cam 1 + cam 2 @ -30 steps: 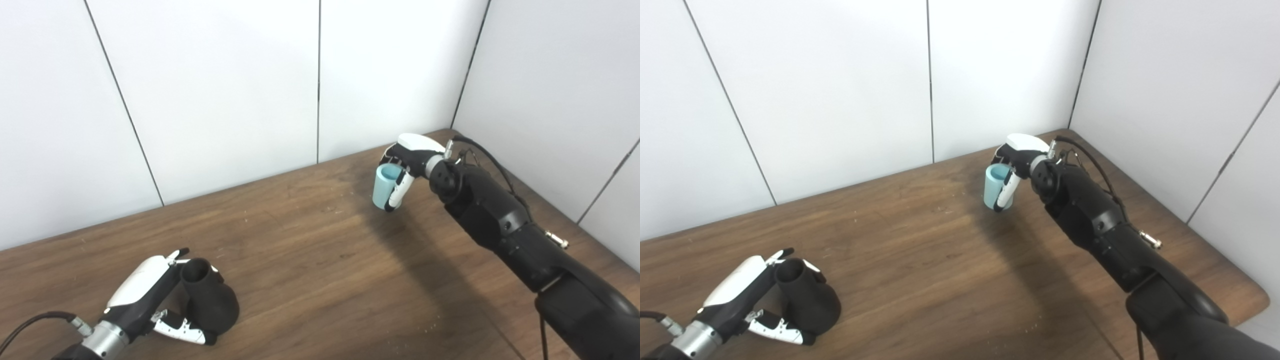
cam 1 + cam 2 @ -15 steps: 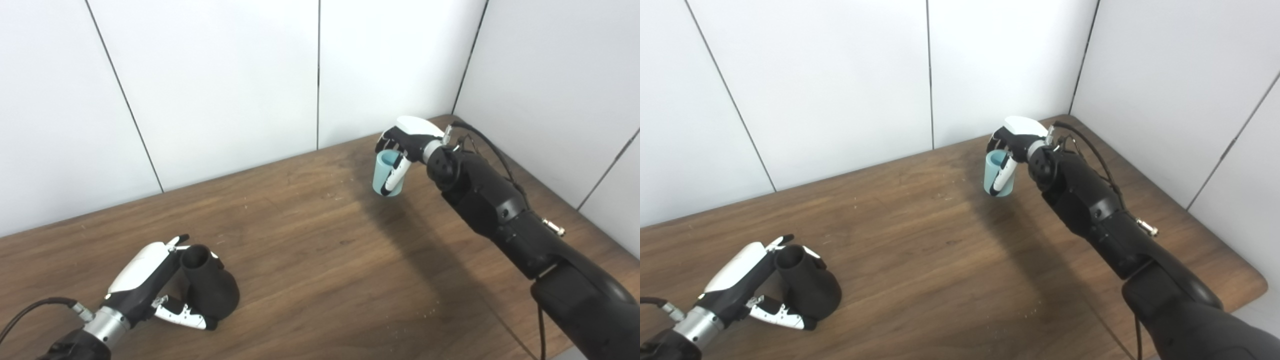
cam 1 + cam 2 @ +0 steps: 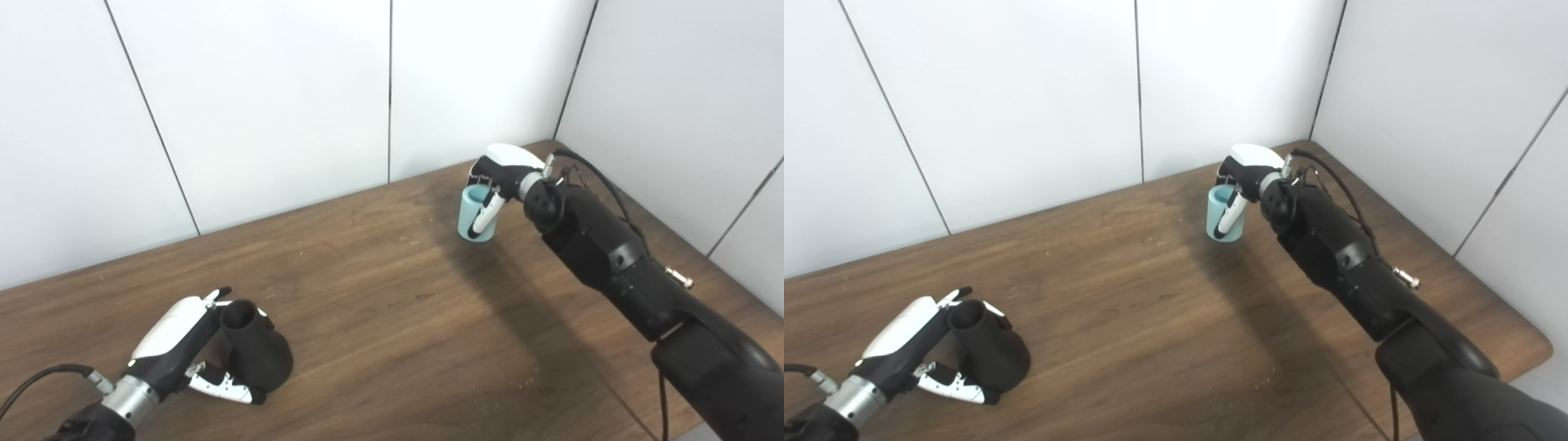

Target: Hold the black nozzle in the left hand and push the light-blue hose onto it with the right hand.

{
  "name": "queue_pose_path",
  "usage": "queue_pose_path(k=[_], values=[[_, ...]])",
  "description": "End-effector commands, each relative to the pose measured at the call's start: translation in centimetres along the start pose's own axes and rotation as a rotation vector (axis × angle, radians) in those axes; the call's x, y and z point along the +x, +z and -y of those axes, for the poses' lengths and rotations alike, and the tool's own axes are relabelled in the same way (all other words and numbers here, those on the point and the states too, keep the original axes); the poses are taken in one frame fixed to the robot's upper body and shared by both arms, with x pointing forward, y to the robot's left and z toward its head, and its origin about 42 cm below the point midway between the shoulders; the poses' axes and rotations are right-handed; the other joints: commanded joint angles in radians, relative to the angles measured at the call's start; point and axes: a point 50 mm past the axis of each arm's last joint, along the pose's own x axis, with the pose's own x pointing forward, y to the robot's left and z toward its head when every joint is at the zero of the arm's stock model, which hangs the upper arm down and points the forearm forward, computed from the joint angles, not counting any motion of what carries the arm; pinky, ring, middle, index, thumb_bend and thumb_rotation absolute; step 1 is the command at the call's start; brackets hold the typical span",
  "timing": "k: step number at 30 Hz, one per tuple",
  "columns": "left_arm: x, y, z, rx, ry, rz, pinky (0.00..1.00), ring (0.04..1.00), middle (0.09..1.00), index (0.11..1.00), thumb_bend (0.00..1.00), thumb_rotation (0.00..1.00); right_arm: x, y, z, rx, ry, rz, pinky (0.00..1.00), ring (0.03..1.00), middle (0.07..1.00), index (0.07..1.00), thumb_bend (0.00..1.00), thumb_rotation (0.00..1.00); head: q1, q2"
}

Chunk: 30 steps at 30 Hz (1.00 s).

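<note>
left hand (image 3: 915,361) wrapped round the black nozzle (image 3: 989,355) on the counter (image 3: 1151,343), right hand (image 3: 1243,177) gripping the light-blue hose (image 3: 1220,215) far off

Note the dark brown wooden table (image 3: 380,318): visible grain, low satin sheen. On it, near your left, the black flared nozzle (image 3: 254,358) looks matt, like rubber or plastic. Toward the table's far corner, the light-blue tubular hose piece (image 3: 473,215) appears smooth, matt plastic. Behind the table, the white wall panels (image 3: 275,104) look smooth.

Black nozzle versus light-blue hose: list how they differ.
The black nozzle flares wide at its base; the light-blue hose is a short, straight tube. The nozzle sits at the table's near left, the hose at the far right. Both stand upright, open end up, each with a robot hand around it.
</note>
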Motion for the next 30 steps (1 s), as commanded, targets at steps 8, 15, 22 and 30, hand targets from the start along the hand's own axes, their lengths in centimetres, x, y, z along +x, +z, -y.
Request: queue_pose_path(k=[8, 15, 22, 30], values=[[-1.1, -1.2, 0.7, 0.019, -0.079, -0.063, 1.00, 0.623, 0.480, 0.487, 0.53, 0.00, -0.3, 0.2, 3.2, 0.015, -0.077, 0.022, 0.35, 0.461, 0.499, 0.456, 0.50, 0.00, 0.004, 0.001], [-0.7, -0.8, 1.3, 0.016, -0.080, -0.061, 1.00, 0.623, 0.480, 0.487, 0.53, 0.00, -0.9, 1.4, 4.2, 0.019, -0.146, 0.085, 0.34, 0.448, 0.496, 0.473, 0.50, 0.00, 0.090, -0.003], [0.8, 0.8, 2.6, 0.014, -0.088, -0.057, 1.00, 0.622, 0.483, 0.485, 0.53, 0.00, -1.9, 3.7, 5.6, 0.038, -0.215, 0.244, 0.36, 0.445, 0.483, 0.469, 0.50, 0.00, 0.315, -0.006], [2.4, 2.2, 3.3, 0.005, -0.105, -0.079, 1.00, 0.623, 0.480, 0.487, 0.53, 0.00, -3.9, 8.2, 7.6, 0.067, -0.235, 0.500, 0.35, 0.458, 0.476, 0.466, 0.50, 0.00, 0.451, -0.013]])
